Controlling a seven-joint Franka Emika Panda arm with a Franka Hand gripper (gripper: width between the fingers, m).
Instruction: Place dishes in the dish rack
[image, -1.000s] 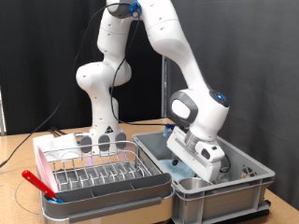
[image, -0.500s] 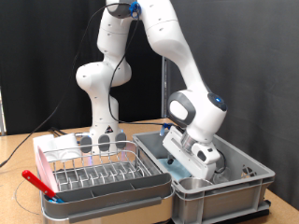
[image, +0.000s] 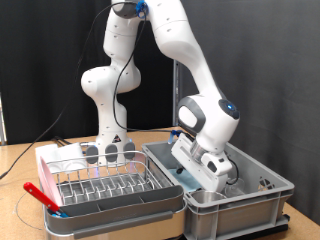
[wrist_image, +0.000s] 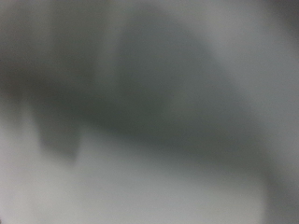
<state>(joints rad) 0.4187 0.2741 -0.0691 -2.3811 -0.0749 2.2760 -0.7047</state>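
Arm shifted left since 1 s ago, claw (image: 222, 180) low inside grey bin (image: 262, 192) (grip open).

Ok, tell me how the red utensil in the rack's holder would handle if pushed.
The red utensil looks thin and long, so probably light and apt to pivot. It leans in the rack's utensil holder, so a push may just tilt it.

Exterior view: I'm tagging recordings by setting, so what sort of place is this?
Probably a robotics lab, not a kitchen: a black curtain backdrop, a wooden table, and a dish rack beside a grey bin.
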